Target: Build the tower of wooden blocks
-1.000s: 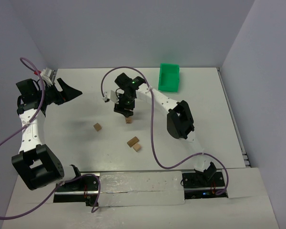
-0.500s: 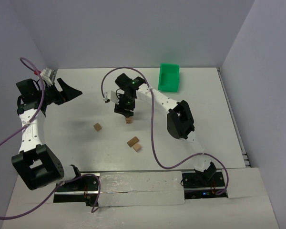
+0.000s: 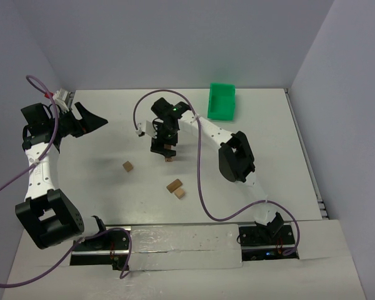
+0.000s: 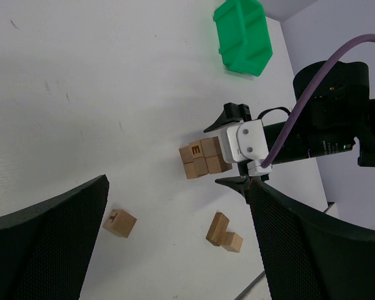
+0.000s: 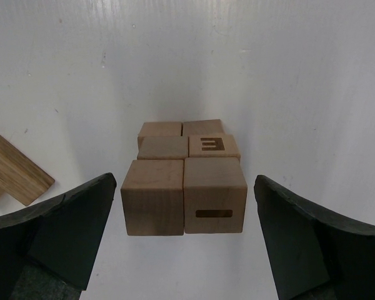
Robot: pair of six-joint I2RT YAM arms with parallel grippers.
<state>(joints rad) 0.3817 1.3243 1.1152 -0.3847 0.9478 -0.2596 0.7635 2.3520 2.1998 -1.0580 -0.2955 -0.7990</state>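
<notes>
The tower [image 5: 184, 187] is a compact stack of tan wood blocks, two cubes wide, standing mid-table [image 3: 169, 152]; one cube bears a dark slot, another an E mark. My right gripper [image 5: 185, 206] straddles it, open, with a gap between each finger and the cubes. From the left wrist the stack [image 4: 203, 158] shows beside the right gripper [image 4: 236, 150]. A single loose cube [image 3: 128, 166] lies to the left of the stack. My left gripper [image 3: 92, 120] hangs open and empty at the far left.
A green bin [image 3: 222, 100] stands at the back right. An L-shaped wooden cluster [image 3: 175, 188] lies in front of the tower and shows at the edge of the right wrist view [image 5: 15, 172]. Purple cables loop over both arms.
My right gripper's jaws have spread wide and let go of the stack's top cubes; the arm shifted only slightly. The left arm has not moved.
</notes>
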